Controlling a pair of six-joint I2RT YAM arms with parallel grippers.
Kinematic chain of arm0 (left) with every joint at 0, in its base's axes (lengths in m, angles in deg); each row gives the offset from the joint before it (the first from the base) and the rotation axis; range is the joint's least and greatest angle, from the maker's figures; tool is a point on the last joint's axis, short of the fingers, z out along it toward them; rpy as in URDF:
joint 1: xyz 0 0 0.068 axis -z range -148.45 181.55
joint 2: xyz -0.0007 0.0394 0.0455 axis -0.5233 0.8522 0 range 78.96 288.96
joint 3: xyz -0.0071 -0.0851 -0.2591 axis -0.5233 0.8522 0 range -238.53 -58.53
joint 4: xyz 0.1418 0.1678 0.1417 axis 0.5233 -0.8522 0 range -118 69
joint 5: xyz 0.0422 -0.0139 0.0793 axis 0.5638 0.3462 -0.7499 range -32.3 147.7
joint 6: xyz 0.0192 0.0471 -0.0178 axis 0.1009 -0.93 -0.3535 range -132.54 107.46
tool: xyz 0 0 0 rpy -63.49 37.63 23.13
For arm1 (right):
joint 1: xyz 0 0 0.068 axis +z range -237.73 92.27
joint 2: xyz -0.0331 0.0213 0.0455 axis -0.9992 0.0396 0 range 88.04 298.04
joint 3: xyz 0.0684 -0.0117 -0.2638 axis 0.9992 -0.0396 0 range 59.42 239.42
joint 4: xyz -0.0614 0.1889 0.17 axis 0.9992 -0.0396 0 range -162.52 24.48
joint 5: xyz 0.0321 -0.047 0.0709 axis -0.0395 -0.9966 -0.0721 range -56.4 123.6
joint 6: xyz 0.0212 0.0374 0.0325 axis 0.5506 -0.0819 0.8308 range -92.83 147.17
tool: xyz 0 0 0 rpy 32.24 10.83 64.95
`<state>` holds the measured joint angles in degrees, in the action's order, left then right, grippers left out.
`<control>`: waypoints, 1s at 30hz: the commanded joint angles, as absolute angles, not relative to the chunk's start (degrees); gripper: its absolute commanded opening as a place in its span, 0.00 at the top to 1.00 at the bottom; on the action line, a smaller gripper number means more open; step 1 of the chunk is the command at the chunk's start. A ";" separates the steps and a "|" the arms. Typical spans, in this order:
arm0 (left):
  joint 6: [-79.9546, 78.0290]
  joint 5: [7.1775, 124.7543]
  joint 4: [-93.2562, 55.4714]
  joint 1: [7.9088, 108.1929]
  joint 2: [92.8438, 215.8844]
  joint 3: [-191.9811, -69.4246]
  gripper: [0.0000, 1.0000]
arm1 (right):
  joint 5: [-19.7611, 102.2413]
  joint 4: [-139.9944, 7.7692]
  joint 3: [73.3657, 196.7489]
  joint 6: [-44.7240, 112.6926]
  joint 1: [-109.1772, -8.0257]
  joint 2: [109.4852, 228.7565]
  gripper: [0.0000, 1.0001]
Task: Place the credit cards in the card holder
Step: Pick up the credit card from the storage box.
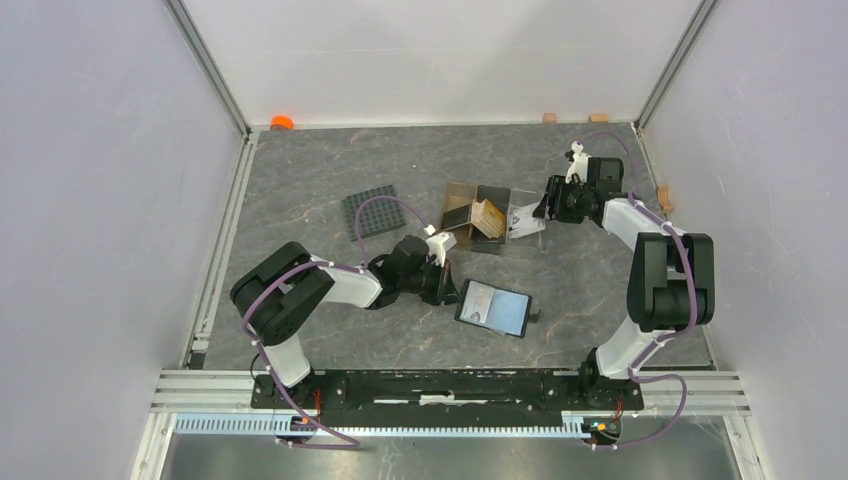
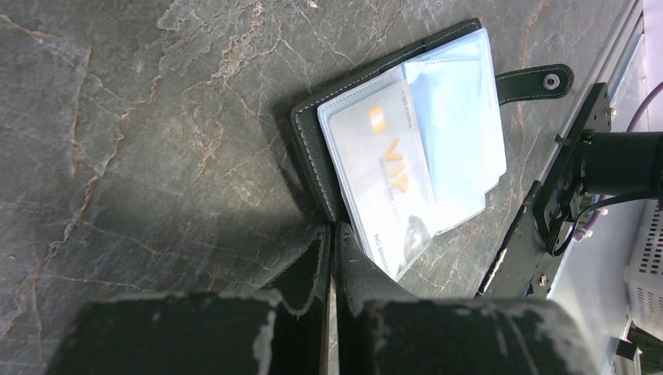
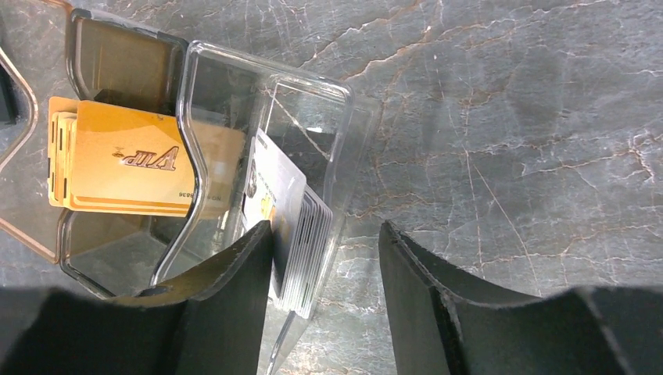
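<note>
Beside left hand (closed), card holder

The worktop is a grey, marble-look slab veined with pale and rust-brown lines (the veins show sharpest in the two wrist views). Plain white panels close it in: a back wall, a left wall and a right wall, with slanting aluminium posts at the far corners. A slotted aluminium rail runs along the near edge. A small orange object sits in the far left corner, and small tan blocks lie against the back wall. The light is even and the shadows are soft.
</note>
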<state>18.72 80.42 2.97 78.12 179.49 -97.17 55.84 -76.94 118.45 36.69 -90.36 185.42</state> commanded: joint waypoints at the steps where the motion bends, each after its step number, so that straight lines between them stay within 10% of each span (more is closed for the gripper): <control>1: 18.74 80.09 -2.37 78.22 182.07 -96.65 0.98 | 53.87 -77.47 120.33 34.87 -90.98 183.08 0.45; 30: 18.72 80.13 -2.28 78.22 181.78 -96.42 0.98 | 56.29 -78.06 121.60 33.80 -90.99 181.14 0.85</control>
